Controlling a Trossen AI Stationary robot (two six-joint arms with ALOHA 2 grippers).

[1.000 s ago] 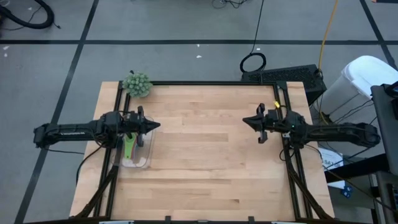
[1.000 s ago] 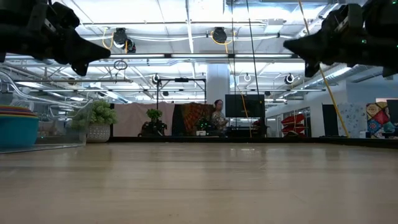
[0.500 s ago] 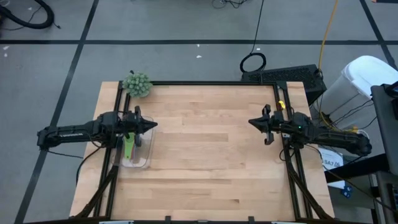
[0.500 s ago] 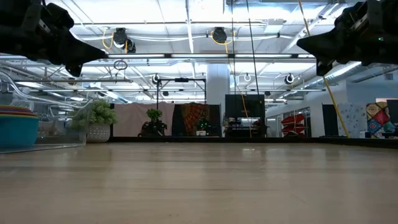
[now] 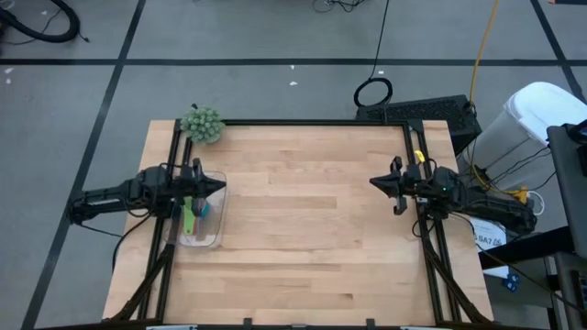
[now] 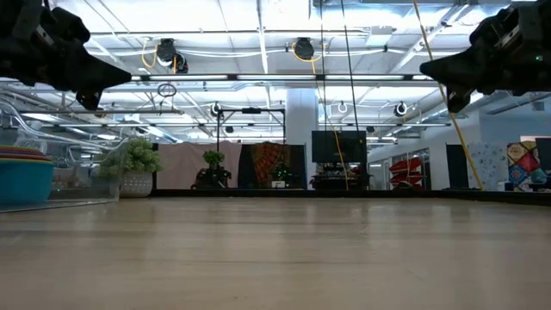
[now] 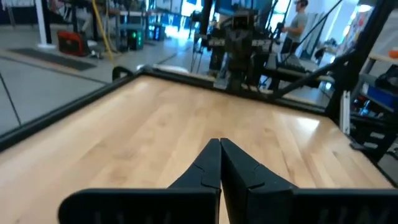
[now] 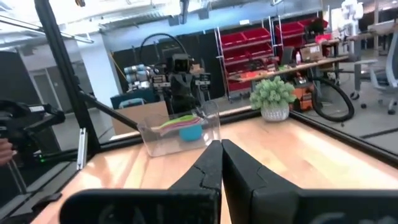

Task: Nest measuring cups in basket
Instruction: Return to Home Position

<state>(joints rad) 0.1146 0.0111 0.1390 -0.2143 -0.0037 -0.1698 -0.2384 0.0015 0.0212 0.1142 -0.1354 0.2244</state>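
Note:
The clear basket sits near the table's left edge, and the nested measuring cups lie inside it, a green handle and a light blue bowl showing from above. The low view shows the stack of cups at far left, and the right wrist view shows the cups in the basket. My left gripper hovers shut over the basket's far end, pointing toward the table's middle; its shut tips hold nothing. My right gripper hangs shut and empty near the right edge, pointing left.
A potted green plant rests at the table's far left corner, also seen beyond the basket as a plant in a pot. A black frame rail runs round the table. Bare wood lies between the two grippers.
Both arms have drawn back while staying shut. My left gripper has moved toward the table's left edge, above the basket. My right gripper has moved toward the right edge. The basket and the cups have kept still.

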